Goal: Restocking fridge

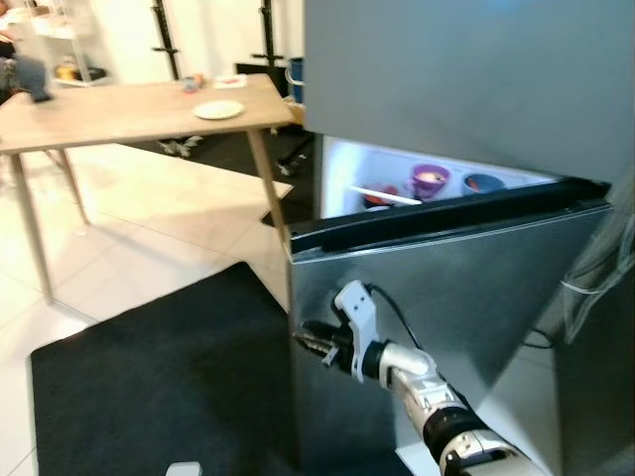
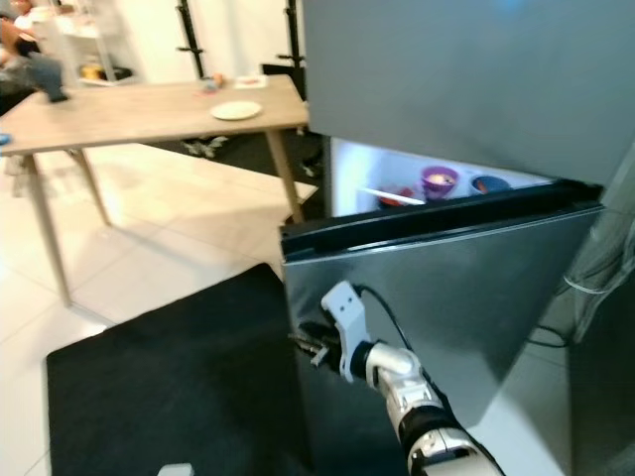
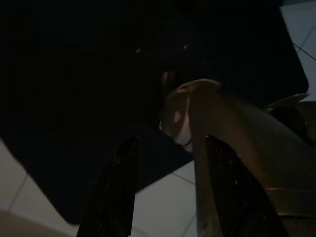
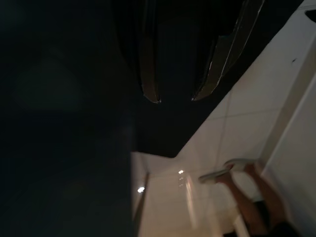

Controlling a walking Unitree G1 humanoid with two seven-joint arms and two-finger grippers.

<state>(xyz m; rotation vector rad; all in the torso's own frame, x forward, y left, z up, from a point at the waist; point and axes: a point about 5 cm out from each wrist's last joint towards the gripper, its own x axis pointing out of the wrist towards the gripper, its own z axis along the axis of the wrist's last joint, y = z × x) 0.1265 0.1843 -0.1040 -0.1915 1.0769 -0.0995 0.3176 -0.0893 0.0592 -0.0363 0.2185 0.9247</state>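
No brand or writing can be read on anything here. The fridge (image 1: 466, 89) is a tall steel-grey one with its lower door (image 1: 446, 297) swung partly out, and the right gripper (image 1: 316, 344) is at that door's free edge, on the upper half of its outer face. Its two black fingers (image 4: 149, 74) stand a little apart with nothing between them, seen over the dark mat in the right wrist view. Above the gripper, behind the door's top edge, the lit interior shows one purple bowl (image 1: 430, 179), one blue bowl (image 1: 482, 183) and something red (image 1: 380, 194) under a white strip.

Below and to the left of the gripper lies a black mat (image 1: 159, 377) on pale glossy floor tiles (image 1: 139, 238). Farther off to the left stands one wooden worktop (image 1: 119, 111) on slanted legs, carrying one white plate (image 1: 218, 110) and a few small items too blurred to name.

The left gripper (image 3: 168, 192) hangs over the mat's edge and the tiles in a very dark view, its fingers spread with nothing held.

A person's legs in light shoes (image 4: 224, 170) show on the tiles in the right wrist view.
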